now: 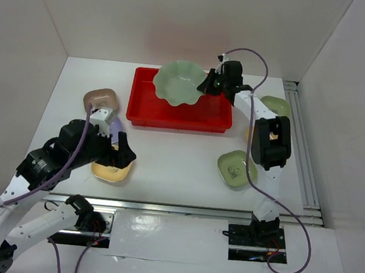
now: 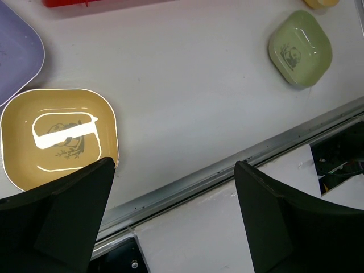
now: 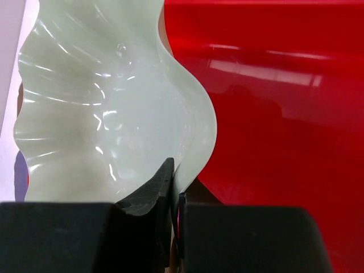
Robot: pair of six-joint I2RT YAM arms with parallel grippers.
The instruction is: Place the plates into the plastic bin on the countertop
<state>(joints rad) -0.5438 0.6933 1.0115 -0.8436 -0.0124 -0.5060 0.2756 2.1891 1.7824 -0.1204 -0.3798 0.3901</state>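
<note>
My right gripper (image 1: 209,83) is shut on the rim of the large pale-green scalloped plate (image 1: 181,81) and holds it tilted over the red plastic bin (image 1: 172,113). The right wrist view shows the jaws (image 3: 176,187) pinching the plate's edge (image 3: 108,108) above the bin floor (image 3: 273,114). My left gripper (image 1: 117,155) is open and empty over the yellow plate (image 1: 111,171), which also shows in the left wrist view (image 2: 57,136) beside my gripper (image 2: 173,193). The lavender plate (image 1: 115,127), pink-tan plate (image 1: 100,99) and a small green plate (image 1: 235,167) lie on the white countertop (image 1: 180,156).
Another green plate (image 1: 277,106) lies right of the bin, behind the right arm. A metal rail (image 1: 194,210) runs along the near edge and another rail (image 1: 303,150) along the right side. White walls enclose the counter.
</note>
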